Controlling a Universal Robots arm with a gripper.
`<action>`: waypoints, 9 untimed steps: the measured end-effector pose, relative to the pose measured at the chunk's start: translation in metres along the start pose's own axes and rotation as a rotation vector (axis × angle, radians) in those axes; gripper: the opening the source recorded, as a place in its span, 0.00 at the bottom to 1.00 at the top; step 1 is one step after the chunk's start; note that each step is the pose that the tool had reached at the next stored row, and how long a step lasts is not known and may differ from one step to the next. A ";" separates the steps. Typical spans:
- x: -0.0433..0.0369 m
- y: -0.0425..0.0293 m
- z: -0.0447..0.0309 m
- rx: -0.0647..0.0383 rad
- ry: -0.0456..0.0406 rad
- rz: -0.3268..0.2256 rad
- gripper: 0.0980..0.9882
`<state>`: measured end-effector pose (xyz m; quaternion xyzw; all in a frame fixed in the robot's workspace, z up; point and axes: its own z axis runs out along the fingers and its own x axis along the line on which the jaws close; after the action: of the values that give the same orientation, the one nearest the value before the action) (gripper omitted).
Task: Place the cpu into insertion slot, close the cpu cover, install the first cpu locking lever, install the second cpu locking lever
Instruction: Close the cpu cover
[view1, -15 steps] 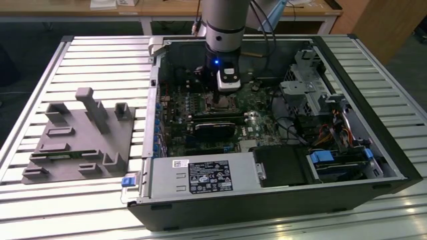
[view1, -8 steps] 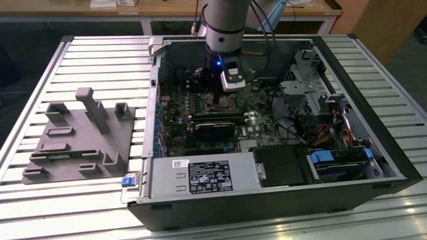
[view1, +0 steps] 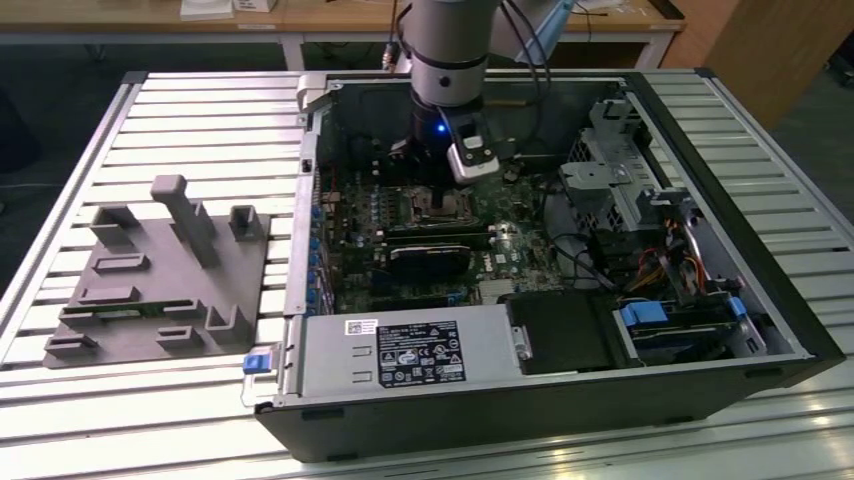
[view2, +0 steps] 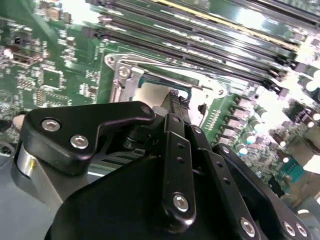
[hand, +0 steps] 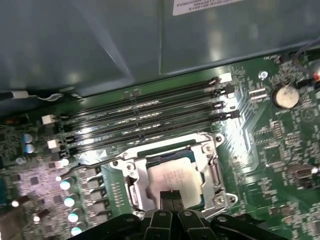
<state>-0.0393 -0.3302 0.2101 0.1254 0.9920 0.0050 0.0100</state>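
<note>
**Exterior view.** An open computer case lies on a slatted metal table. A grey moulded fixture sits on the table at the exterior view's left, well apart from the case opening. The arm reaches straight down into the case. Its wrist hangs directly above the insertion slot on the green motherboard.

**First wrist view.** The gripper is clenched. Its two dark fingertips are pressed side by side with nothing between them. The tips stand at the near edge of the socket, over the border of the cpu. Whether they bear on the metal cannot be told. The cpu is seated in the insertion slot, its pale silvery face showing through the window of the cpu cover. The cover lies down flat around the chip. A thin wire locking lever runs from the socket's corner out over the board, beside the long black memory slots. A coin cell sits on the board, apart from the socket.

**Second wrist view.** The black linkage of the gripper occupies the foreground. The closed fingertips point down at the socket, over the cover's silvery frame. No object is held.
</note>
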 end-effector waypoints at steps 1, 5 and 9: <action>0.0000 0.0000 0.0001 -0.003 -0.0092 -0.009 0.01; 0.0000 0.0001 0.0005 -0.009 -0.0231 -0.052 0.01; 0.0006 -0.0001 0.0007 -0.010 -0.0222 -0.099 0.01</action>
<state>-0.0398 -0.3302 0.2094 0.0760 0.9968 0.0081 0.0219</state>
